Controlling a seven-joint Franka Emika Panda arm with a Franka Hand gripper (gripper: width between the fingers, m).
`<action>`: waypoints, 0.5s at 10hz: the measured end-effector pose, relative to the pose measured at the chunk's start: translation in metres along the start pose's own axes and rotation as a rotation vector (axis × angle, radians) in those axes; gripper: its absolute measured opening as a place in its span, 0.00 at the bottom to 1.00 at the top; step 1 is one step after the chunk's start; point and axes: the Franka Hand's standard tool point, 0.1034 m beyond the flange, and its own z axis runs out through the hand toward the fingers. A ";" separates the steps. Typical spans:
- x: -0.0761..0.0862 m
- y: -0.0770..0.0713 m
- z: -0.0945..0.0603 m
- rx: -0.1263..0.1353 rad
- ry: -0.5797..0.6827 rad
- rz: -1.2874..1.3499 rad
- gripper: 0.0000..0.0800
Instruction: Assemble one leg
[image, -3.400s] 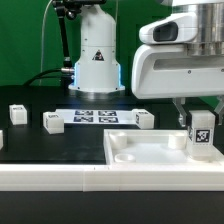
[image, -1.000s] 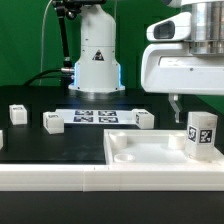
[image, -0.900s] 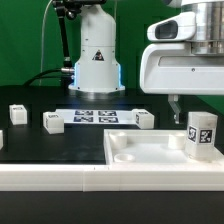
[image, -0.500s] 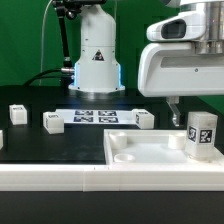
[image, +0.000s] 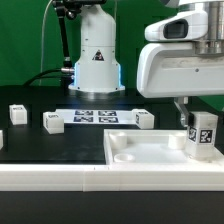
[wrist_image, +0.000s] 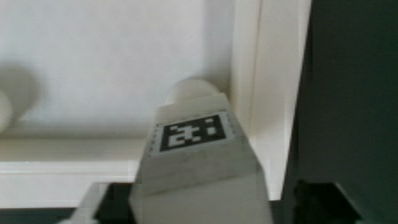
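Your gripper (image: 202, 118) straddles the small white tagged leg (image: 203, 134) on the wide white panel (image: 140, 150). Whether it's clamped, I can't tell, so seat the leg upright.

A green backdrop (image: 20, 40) stands behind the black table (image: 60, 145).

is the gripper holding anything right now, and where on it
Cannot tell for sure. The gripper straddles the upper part of the leg, which stands upright on the white panel, but neither view shows whether the fingers touch it.
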 end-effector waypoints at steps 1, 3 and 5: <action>0.000 0.003 0.000 -0.002 0.000 0.003 0.37; 0.000 0.004 0.000 -0.002 -0.003 0.030 0.37; 0.001 0.008 0.000 0.018 -0.033 0.251 0.37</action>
